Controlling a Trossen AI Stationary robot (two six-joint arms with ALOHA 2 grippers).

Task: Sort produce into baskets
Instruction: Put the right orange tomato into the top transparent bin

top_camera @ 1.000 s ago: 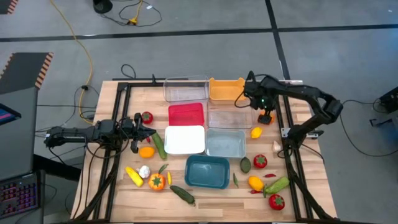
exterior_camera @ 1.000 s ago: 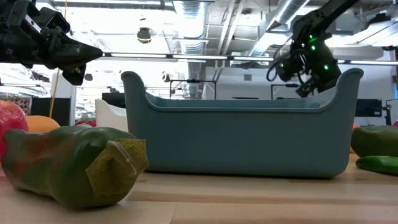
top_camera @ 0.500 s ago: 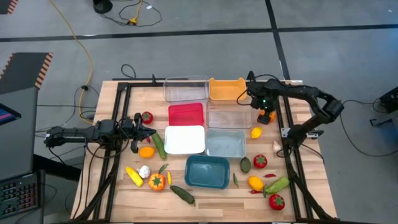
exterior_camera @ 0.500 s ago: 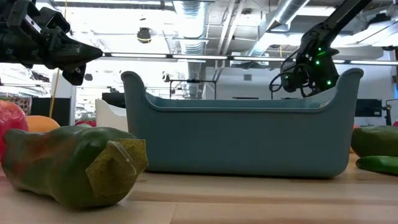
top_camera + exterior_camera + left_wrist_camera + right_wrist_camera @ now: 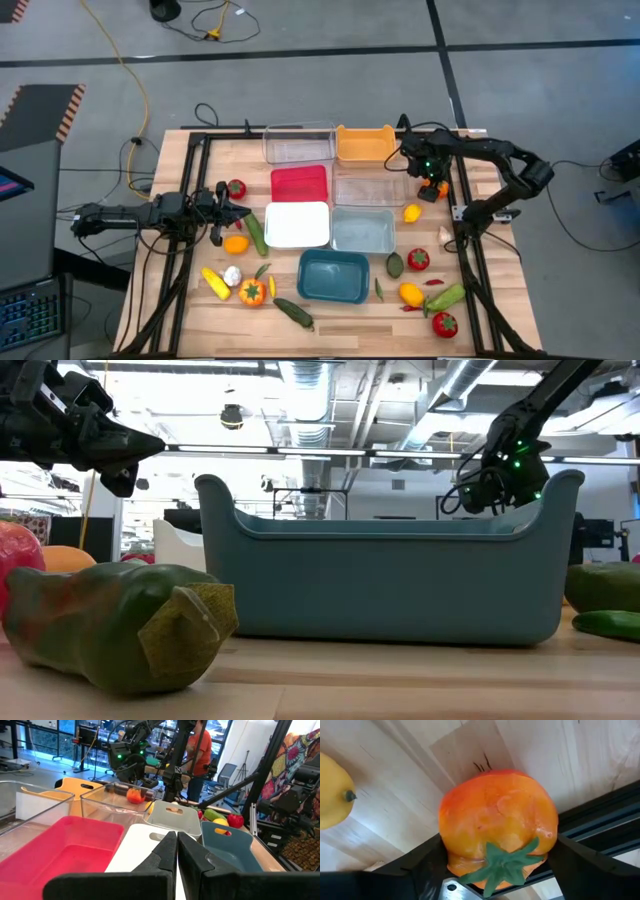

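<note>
The baskets (image 5: 314, 186) look empty and the produce (image 5: 236, 243) lies scattered on the worktop (image 5: 190, 300), while the right claw (image 5: 495, 870) straddles an orange tomato (image 5: 497, 822), fingers clamped on its sides.

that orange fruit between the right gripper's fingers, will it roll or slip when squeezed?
The orange fruit looks round and glossy, so it could squirm out of a pinch or roll across the wooden table if nudged. It probably keeps its shape: no denting shows. The right gripper has a finger on each side, which should help centre it.
</note>
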